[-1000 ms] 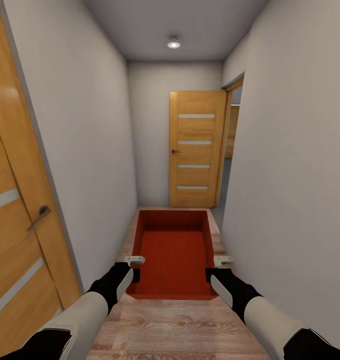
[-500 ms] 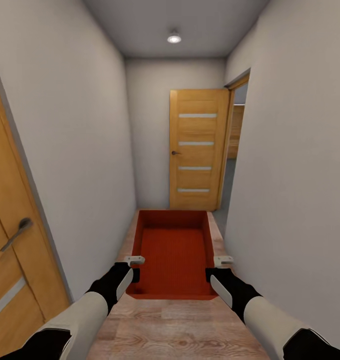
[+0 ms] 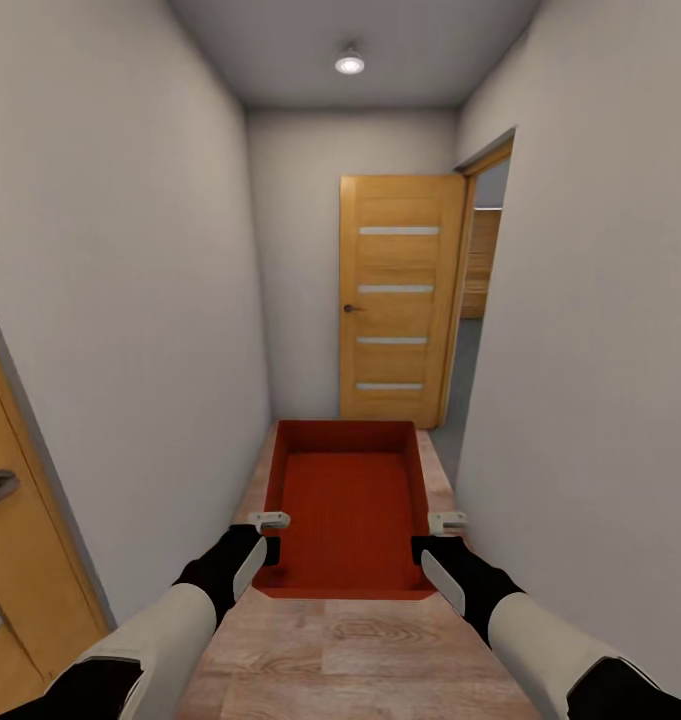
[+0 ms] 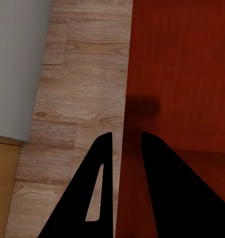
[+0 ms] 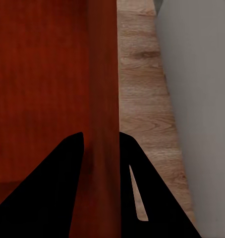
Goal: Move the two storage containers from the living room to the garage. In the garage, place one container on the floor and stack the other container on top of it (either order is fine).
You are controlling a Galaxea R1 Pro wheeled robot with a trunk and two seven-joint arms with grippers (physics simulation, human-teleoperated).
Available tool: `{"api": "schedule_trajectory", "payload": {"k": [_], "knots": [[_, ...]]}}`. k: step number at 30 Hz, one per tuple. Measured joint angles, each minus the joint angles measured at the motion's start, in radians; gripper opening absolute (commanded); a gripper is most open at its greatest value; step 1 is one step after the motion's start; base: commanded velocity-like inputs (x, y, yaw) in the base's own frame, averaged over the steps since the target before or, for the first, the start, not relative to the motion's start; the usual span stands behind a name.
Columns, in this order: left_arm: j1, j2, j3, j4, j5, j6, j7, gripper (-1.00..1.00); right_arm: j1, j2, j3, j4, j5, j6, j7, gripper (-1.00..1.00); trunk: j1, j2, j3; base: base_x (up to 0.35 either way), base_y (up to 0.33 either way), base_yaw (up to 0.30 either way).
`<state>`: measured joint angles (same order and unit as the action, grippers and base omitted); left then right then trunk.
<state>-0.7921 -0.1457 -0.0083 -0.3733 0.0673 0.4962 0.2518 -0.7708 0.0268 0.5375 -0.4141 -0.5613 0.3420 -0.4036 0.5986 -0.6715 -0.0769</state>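
Note:
One orange-red open-top storage container hangs level in front of me above a light wood plank floor. My left gripper is shut on its left side wall near the near end, and my right gripper is shut on the right wall opposite. In the left wrist view, the left gripper straddles the container wall. The right wrist view has the right gripper clamping the container rim between its dark fingers. The container is empty inside.
I am in a narrow corridor with plain white walls close on both sides. An open wooden door stands at the far end beside a doorway on the right. Another wooden door lies near left.
The view has advanced down the corridor: the near left door has slid toward the picture's left edge and the far door looks slightly larger. Both grippers and the container hold the same pose.

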Motion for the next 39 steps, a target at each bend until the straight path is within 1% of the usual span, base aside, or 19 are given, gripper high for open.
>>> {"api": "schedule_trajectory", "payload": {"k": [39], "knots": [[0.0, -0.001, 0.001, 0.003, -0.002, 0.001, 0.002, -1.0, 0.0, 0.0, 0.003, 0.005, -0.007, -0.002, 0.0, -1.0, 0.0, 0.0, 0.0, 0.322, 0.0, 0.0]]}}
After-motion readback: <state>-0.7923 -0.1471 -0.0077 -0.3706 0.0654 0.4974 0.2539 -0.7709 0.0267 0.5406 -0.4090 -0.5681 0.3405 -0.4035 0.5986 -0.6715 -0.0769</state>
